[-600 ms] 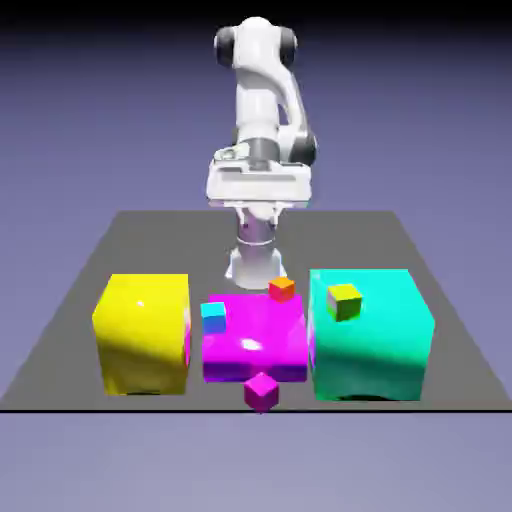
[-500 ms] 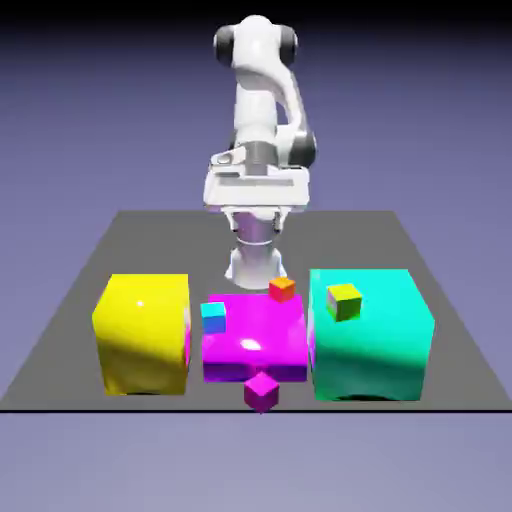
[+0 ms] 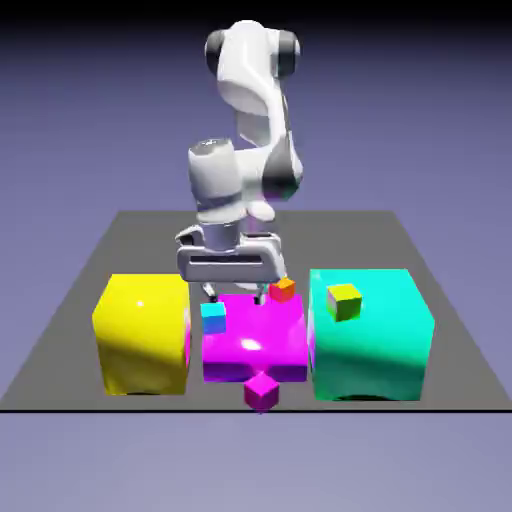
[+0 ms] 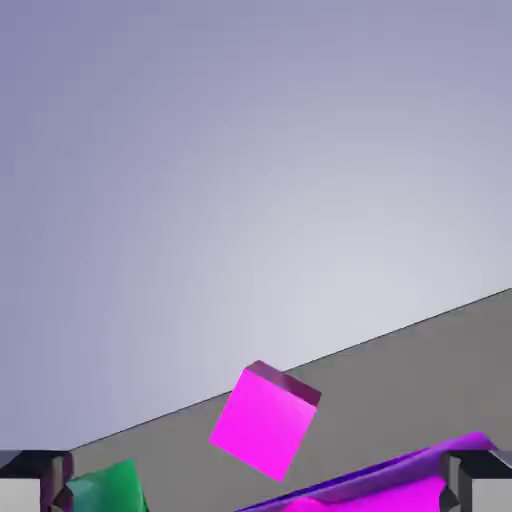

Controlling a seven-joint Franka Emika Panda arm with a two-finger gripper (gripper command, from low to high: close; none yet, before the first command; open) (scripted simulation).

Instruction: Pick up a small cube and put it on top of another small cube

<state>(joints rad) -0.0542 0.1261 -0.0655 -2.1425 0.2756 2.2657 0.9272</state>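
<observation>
A: What does each view show?

B: The exterior view shows my claw [image 3: 238, 291] low over the far edge of the flat magenta block [image 3: 255, 340], between the yellow block [image 3: 143, 334] and the teal block [image 3: 370, 335]. The hand view shows the pink cube [image 4: 265, 420] between my spread fingertips [image 4: 30, 482].

A: Change from the earlier frame?

B: The arm has dropped and swung toward the exterior view's left.

A: Claw state?

B: Fully open, holding nothing.

A: Cube locations?

B: The glossy pink cube [image 3: 262, 391] sits on the table in front of the magenta block. The cyan-topped cube [image 3: 214, 317] sits on that block's left edge.
</observation>
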